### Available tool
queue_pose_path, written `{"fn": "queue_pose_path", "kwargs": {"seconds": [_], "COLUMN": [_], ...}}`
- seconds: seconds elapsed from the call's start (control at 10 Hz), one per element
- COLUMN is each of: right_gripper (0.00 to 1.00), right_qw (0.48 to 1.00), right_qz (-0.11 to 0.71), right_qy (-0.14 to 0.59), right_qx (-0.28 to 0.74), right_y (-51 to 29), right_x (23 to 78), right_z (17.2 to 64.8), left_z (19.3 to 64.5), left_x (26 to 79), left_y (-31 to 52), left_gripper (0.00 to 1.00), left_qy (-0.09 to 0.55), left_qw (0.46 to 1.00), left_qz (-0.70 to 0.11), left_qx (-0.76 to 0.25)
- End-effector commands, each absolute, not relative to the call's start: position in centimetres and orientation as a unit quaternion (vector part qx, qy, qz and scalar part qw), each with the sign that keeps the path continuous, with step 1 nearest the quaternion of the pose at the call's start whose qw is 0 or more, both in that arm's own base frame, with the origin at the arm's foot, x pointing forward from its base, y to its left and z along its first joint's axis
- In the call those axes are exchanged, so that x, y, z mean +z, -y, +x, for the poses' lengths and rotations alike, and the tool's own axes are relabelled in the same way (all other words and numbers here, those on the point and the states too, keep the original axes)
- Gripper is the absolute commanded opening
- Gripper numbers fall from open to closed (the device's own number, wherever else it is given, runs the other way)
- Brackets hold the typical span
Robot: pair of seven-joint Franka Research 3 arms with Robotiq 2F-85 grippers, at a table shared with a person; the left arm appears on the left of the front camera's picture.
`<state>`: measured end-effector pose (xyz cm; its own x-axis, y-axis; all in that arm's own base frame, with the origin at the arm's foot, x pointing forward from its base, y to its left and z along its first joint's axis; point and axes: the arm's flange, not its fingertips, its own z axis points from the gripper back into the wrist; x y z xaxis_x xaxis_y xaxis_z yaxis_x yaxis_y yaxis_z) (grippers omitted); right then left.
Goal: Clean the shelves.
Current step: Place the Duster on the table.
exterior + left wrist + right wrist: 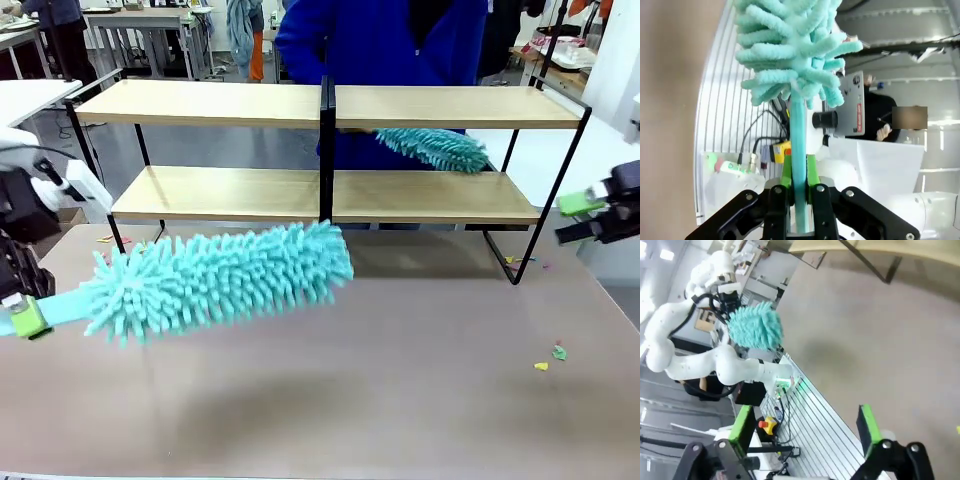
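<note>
The left gripper (800,187) comes in low from the left, its fingers (786,172) clamped together. The right gripper (805,427) hangs at the right edge, fingers (742,425) spread wide.

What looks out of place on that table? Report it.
Small coloured scraps lie loose on the table at the robot's right, with more by the shelves' right foot and left foot. They look like litter. Nothing looks askew or damaged.
</note>
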<state>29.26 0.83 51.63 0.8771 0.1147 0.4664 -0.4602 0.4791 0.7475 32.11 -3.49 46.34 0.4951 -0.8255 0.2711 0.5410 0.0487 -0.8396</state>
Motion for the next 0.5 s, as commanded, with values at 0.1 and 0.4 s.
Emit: {"fn": "queue_pose_path", "kwargs": {"seconds": [0.1,0.4], "right_gripper": [1.00,1.00], "right_qw": [0.855,0.860], "right_qz": [0.485,0.499], "right_qy": [0.135,0.082], "right_qx": [0.124,0.073], "right_y": [-0.2,0.5], "right_x": [49.3,44.2], "right_z": [31.2,33.4], "left_z": [33.8,36.7], "left_x": [42.0,36.3], "left_y": [4.7,5.0], "left_gripper": [0.13,0.13], "left_qy": [-0.197,-0.244], "left_qw": [0.719,0.736], "left_qz": [-0.477,-0.468], "left_qx": [-0.466,-0.425]}}
